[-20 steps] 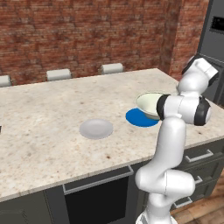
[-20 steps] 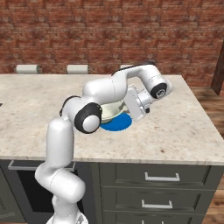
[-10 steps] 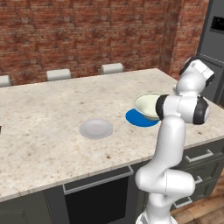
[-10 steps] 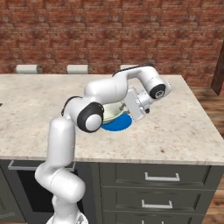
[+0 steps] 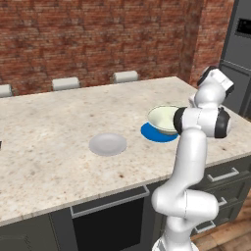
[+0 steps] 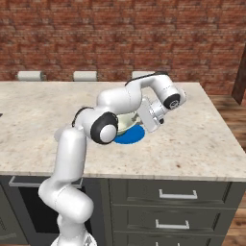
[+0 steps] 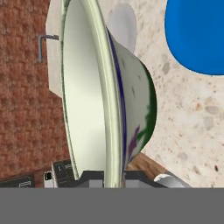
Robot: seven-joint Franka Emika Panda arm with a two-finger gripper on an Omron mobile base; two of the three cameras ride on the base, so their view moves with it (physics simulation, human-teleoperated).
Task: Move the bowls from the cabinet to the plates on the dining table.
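I see the speckled beige stone bench (image 5: 59,147), set over dark drawers. A pale grey plate (image 5: 107,144) lies flat near its middle, and a blue plate (image 5: 153,134) lies flat well to the right of it, apart.

The cream-white bowl (image 5: 164,119) with a dark green foot is held just above the bright blue plate (image 5: 156,133), upright and seemingly clear of it, toward the right of the beige speckled dining table (image 5: 59,122). The pale grey plate (image 5: 107,144) lies flat and bare to the left, well apart.
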